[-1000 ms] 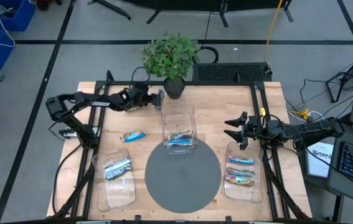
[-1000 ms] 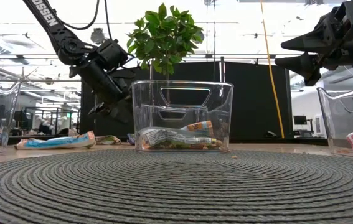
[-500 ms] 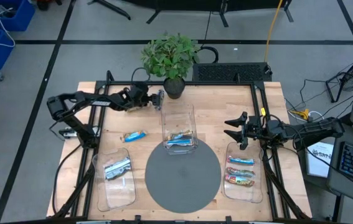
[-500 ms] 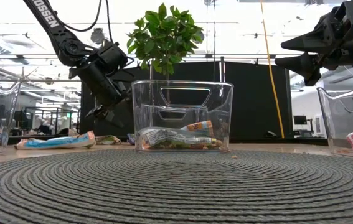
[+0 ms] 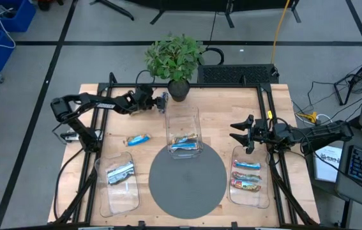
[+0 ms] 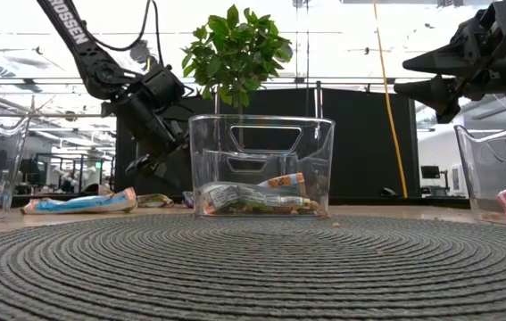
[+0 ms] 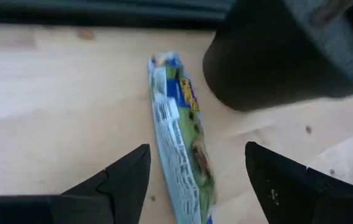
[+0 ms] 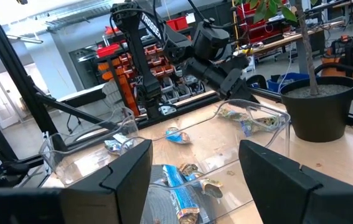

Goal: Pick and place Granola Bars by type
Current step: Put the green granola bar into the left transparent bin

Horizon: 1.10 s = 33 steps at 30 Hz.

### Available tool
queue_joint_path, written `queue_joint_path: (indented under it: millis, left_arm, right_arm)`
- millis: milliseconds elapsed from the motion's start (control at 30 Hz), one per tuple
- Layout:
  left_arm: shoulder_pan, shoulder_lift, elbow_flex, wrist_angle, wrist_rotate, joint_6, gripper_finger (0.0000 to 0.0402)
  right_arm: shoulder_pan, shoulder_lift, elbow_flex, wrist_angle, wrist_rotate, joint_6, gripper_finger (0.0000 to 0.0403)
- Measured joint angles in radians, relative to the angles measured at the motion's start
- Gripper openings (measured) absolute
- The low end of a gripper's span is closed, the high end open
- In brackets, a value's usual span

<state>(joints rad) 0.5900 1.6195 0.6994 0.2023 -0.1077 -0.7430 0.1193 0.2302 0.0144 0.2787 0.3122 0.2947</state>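
We hover left gripper (image 7: 195,186), fingers apart, over granola bar (image 7: 179,143) near counter's (image 5: 232,108) back edge beside plant pot (image 7: 276,50). Best: centre fingers across wrapper's width, descend clear of pot. Right gripper (image 5: 239,135) spread, waits above right tray (image 5: 267,191).

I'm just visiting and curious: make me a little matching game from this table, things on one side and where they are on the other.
Things:
1. potted plant
2. round grey mat
3. loose blue bar
4. right gripper

Places:
A. bare wood, left of the middle tray
B. far edge of the table
C. above the right tray's far end
D. near edge, centre

Pairs: 1-B, 2-D, 3-A, 4-C
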Motion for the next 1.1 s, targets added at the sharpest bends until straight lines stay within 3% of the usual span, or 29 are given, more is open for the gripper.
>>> queue_joint_path:
  millis: [533, 900, 1100]
  left_arm:
    - [0.001, 0.095, 0.001, 0.067, 0.054, -0.047, 0.0278]
    - [0.005, 0.096, 0.000, 0.063, 0.065, -0.070, 0.0278]
    - [0.006, 0.096, 0.000, 0.063, 0.063, -0.079, 0.0245]
  right_arm:
    - [0.000, 0.000, 0.000, 0.000, 0.000, 0.000, 0.0233]
    - [0.000, 0.000, 0.000, 0.000, 0.000, 0.000, 0.0233]
    - [0.000, 0.000, 0.000, 0.000, 0.000, 0.000, 0.0233]
